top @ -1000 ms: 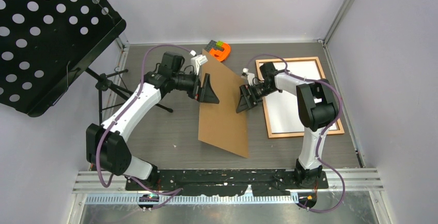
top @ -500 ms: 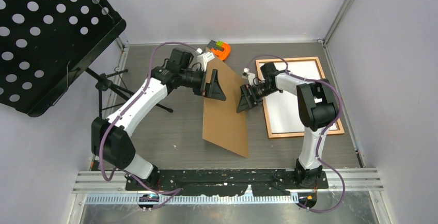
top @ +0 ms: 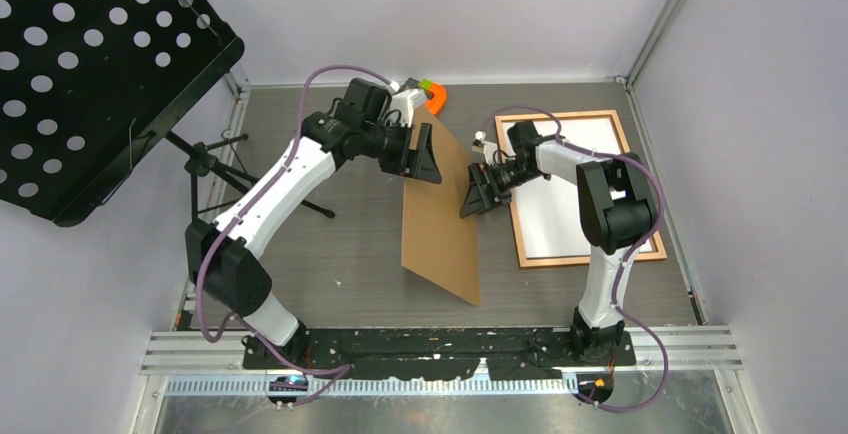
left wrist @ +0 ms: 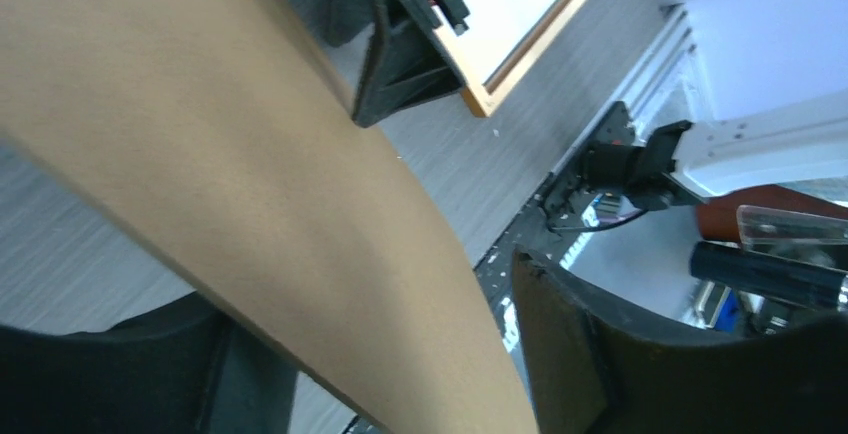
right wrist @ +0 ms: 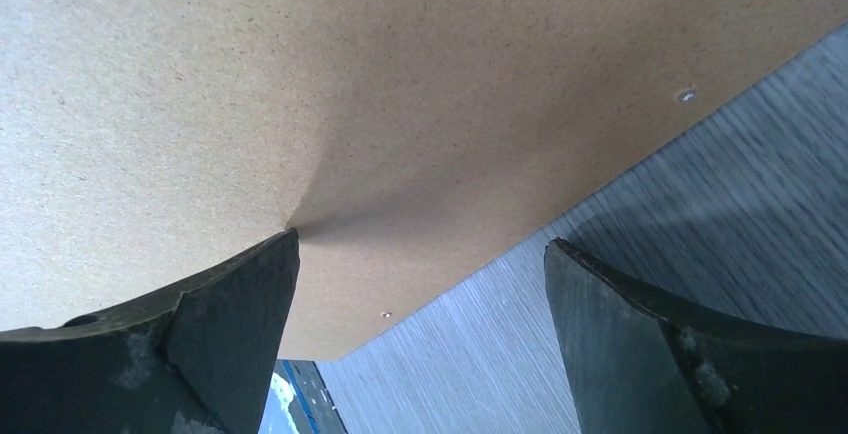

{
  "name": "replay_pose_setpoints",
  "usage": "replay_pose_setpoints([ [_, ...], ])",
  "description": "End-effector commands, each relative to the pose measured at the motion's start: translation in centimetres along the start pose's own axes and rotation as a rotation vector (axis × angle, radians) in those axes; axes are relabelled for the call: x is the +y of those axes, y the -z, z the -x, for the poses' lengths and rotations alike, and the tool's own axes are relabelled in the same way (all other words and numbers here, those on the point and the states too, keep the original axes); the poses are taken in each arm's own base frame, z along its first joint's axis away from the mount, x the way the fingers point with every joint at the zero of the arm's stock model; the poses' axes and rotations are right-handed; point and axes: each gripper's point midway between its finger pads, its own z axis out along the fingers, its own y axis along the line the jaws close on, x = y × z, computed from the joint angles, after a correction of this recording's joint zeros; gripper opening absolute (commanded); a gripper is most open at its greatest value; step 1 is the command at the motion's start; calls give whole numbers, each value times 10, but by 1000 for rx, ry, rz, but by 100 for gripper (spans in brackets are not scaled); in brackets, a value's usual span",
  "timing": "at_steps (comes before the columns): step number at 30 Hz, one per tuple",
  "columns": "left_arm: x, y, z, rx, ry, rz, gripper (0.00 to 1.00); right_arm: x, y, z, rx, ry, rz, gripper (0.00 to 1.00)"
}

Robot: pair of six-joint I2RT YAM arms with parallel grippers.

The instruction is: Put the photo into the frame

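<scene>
Left gripper (top: pixel 425 157): jaws partly apart, straddling the upper far edge of the plain brown rectangular backing board (top: pixel 440 224). In the left wrist view the board runs between its two black fingers (left wrist: pixel 590 354). We see a gap between the board and one finger, and the other finger is hidden behind the board, so we count no clamp.

Right gripper (top: pixel 477 194): jaws spread wide, holding nothing. In the right wrist view one fingertip (right wrist: pixel 262 272) touches the board's brown face and throws a small shadow there. The other finger is clear of the board, over the grey wood-grain table (top: pixel 340 254).

The board stands tilted between the two grippers, with its near corner down on the table.

Task thing: the thin rectangular frame of light orange-brown wood (top: pixel 550 262) lies flat on the right of the table, just beside the right gripper. A white rectangular sheet (top: pixel 550 214) fills its opening. No print shows on it, so we cannot tell whether it is the photo face down.

Counts:
- two arms
- two grippers
- one brown board
- one wooden frame
- one white sheet
- one black perforated metal music stand (top: pixel 90 64), at far left on a tripod
- one orange curved plastic object (top: pixel 432 102) at the far edge, with a small green and grey piece touching it, partly hidden behind the left arm's wrist
</scene>
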Motion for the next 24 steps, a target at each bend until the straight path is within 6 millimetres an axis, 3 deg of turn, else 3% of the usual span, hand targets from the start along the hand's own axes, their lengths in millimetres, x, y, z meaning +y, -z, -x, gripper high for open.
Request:
replay_pose_setpoints([
  [1, 0, 3, 13, -32, -36, 75, 62, 14, 16, 11, -40, 40, 9, 99],
  [4, -5, -1, 12, -19, -41, 73, 54, 19, 23, 15, -60, 51, 9, 99],
  [10, -11, -5, 17, -30, -32, 74, 24, 28, 37, 26, -102, 69, 5, 99],
  [14, -12, -3, 25, -53, -26, 91, 14, 28, 37, 25, -101, 65, 8, 98],
  [17, -12, -1, 29, -60, -34, 108, 0, 26, 35, 24, -97, 60, 9, 99],
  [24, 8, 15, 27, -67, -89, 224, 0, 27, 35, 27, -101, 65, 16, 98],
])
